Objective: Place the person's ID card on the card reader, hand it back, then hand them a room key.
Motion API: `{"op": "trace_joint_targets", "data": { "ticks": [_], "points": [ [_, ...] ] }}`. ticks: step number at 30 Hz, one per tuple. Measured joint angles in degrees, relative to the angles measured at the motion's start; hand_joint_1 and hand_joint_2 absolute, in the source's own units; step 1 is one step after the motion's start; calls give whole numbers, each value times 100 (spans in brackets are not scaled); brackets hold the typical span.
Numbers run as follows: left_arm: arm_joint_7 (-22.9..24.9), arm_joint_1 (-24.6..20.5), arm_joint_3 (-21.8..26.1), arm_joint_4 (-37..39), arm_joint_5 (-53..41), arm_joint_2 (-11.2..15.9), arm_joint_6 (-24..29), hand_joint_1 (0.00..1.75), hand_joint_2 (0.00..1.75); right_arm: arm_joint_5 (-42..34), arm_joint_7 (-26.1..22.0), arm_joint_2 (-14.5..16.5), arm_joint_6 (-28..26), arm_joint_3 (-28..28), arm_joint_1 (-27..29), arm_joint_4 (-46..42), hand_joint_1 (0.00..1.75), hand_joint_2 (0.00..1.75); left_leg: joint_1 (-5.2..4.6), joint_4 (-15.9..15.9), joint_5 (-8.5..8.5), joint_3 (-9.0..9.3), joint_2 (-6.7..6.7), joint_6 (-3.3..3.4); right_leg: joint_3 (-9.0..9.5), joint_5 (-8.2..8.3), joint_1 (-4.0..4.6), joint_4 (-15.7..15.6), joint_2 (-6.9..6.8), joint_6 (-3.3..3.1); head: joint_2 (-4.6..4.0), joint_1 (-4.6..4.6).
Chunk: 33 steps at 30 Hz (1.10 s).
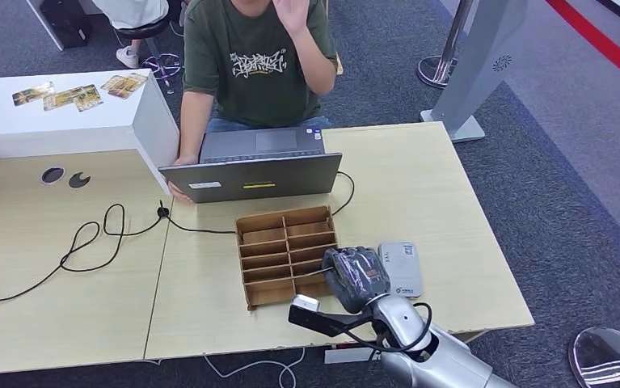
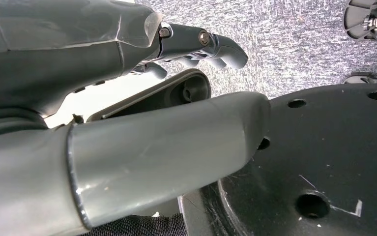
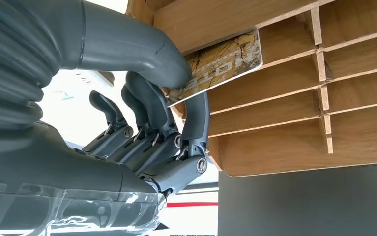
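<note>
Your counter [image 1: 419,186] carries the rack [image 1: 286,255] beside the reader [image 1: 401,268]. Right hand [image 1: 356,279] pinches a key card [image 3: 220,69], thumb on top, at a rack slot, likely drawing it out. Left hand [image 2: 127,98] holds nothing, fingers apart.

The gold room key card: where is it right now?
In the right wrist view, the gold room key card is pinched by the right robot hand, partly inside a slot of the wooden organizer.
</note>
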Motion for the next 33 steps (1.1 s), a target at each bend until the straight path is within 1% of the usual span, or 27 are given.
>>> {"op": "trace_joint_targets", "data": {
  "ticks": [5, 11, 16, 28, 33],
  "points": [
    [-16, 3, 0, 0, -1, 0, 1, 0, 0, -79, -23, 52, -559, -108, 141, -46, 175, 175, 0, 0, 0, -1, -1, 1, -1, 0, 0, 0, 0, 0, 0, 0],
    [-26, 7, 0, 0, 33, -7, 36, 0, 0, -100, -56, 193, -1136, -450, 529, -300, 175, 175, 0, 0, -1, -3, -1, -1, -3, -2, 0, 0, -1, 0, 1, 0],
    [-33, 13, 0, 0, 50, -12, 55, 0, 0, -126, -131, 319, -1270, -779, 849, -513, 175, 175, 0, -1, -2, -4, -1, -1, -4, -2, 0, 0, -1, 0, -1, 0],
    [-33, 23, 1, 0, 64, -12, 57, 0, 0, -260, -358, 504, -1406, -1186, 1185, -727, 175, 175, 0, -1, -1, -3, -1, -1, -3, -2, 0, 0, -1, 0, 1, 0],
    [-37, 27, 2, 0, 60, -18, 58, 0, 0, -553, -602, 633, -1756, -1376, 1333, -841, 175, 175, 0, -1, -1, -4, 0, -1, -4, -2, 0, 0, 0, -1, 1, -1]
  ]
}}
